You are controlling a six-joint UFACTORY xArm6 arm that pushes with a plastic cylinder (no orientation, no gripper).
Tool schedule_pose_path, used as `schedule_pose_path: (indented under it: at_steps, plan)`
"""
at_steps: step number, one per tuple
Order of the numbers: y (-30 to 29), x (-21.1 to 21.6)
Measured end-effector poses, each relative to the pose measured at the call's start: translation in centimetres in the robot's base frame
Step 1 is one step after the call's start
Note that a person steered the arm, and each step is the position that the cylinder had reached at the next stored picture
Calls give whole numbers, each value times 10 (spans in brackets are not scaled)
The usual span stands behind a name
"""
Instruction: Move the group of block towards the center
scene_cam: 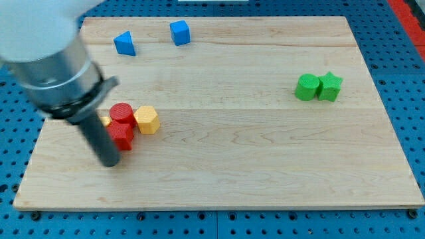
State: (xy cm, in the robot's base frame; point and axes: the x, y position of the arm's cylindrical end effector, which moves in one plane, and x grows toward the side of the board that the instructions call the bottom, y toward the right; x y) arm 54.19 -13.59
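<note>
Camera view: pale grained wooden board (265,146) on blue perforated base; my tip (110,163), a plain dark rod with no pincer, touches the red star-like block (122,136) at the view's left; red cylinder (121,113) and yellow hexagonal block (147,120) abut; a further yellow block (105,121) mostly hidden; two blue blocks top, two green blocks right.

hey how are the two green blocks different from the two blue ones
The green blocks sit touching side by side at the view's right; the blue blocks stand apart near the view's top. One green block is star-shaped and the other rounder, while one blue block looks triangular and the other like a cube. Both pairs lie far from my tip, which is beside the red blocks.
</note>
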Motion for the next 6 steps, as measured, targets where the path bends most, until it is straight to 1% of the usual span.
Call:
schedule_pose_path:
  at_steps: [1, 2, 3, 4, 5, 6]
  plan:
    - [26, -19]
    - [12, -13]
    - [-9, 16]
    - [-67, -15]
    - [-33, -35]
    - [-17, -51]
